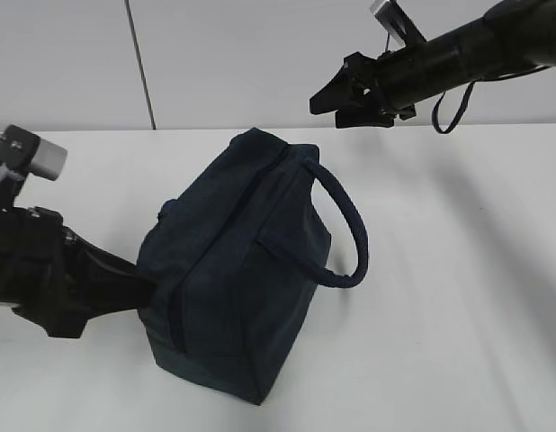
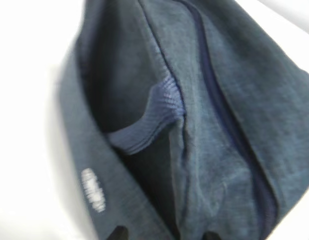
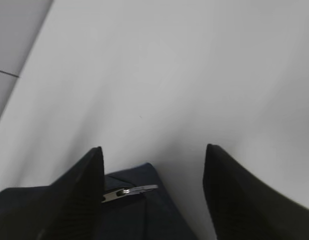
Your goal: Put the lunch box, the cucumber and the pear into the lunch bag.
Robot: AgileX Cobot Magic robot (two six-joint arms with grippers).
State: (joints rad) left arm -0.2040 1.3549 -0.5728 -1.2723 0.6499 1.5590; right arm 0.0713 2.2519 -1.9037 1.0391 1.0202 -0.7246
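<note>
The zipped lunch bag (image 1: 237,270) lies mid-surface (image 1: 458,270), apparently packed, so the right end effector (image 3: 153,165) hangs open above its far end, while the left end effector is partly open.

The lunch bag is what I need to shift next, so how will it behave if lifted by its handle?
The lunch bag is soft fabric with creased walls, so it would likely sag rather than hold shape. Its zip looks closed, so whatever is inside should stay in. The thick loop handle stands up by itself, suggesting a firm hold.
</note>
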